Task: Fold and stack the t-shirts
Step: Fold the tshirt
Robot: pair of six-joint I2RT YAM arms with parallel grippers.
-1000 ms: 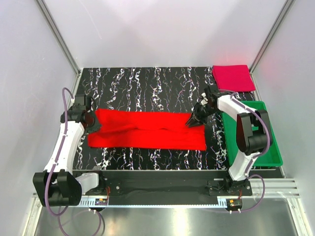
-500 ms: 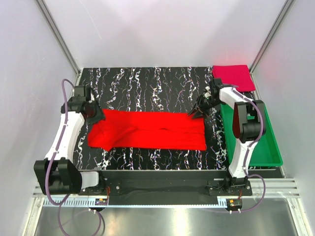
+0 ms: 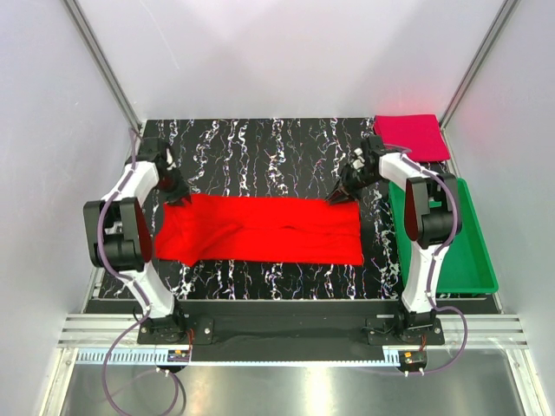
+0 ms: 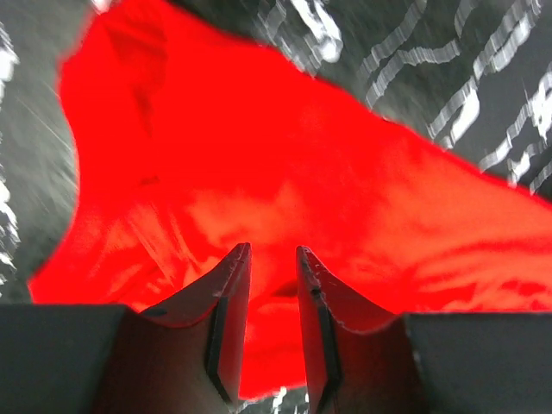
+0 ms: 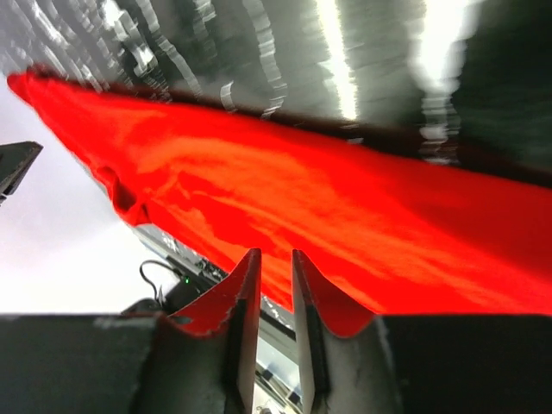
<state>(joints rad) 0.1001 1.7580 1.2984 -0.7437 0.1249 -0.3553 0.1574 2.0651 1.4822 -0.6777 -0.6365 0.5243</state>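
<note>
From above, the bright red t-shirt (image 3: 260, 227) lies as a long flat band across the middle of the marbled black table (image 3: 260, 152). Its left end was bunched under the left gripper a second ago and has since been let down and spread out. The left gripper (image 3: 176, 192) has swung away from the cloth's left edge to its far-left corner, and that arm's elbow now stands tall at the table's left side. The right gripper (image 3: 338, 196) has pulled back from the shirt's right end to its far-right corner. The darker crimson t-shirt (image 3: 409, 137) sits folded at the far right corner of the table, where it was before. Beside it the right arm reaches across the far-left corner of the green tray (image 3: 486, 269) and hides part of that rim. In the left wrist view the left gripper (image 4: 272, 250) hangs over wrinkled red cloth (image 4: 259, 155), with striped tabletop (image 4: 483, 69) beyond. Its two fingers are parted by a narrow slot and grasp nothing. In the right wrist view the right gripper (image 5: 272, 253) points along the red shirt (image 5: 345, 207), which runs slantwise across the glossy table surface (image 5: 259, 43). Its fingers also stand slightly apart and released, with no cloth between them.
</note>
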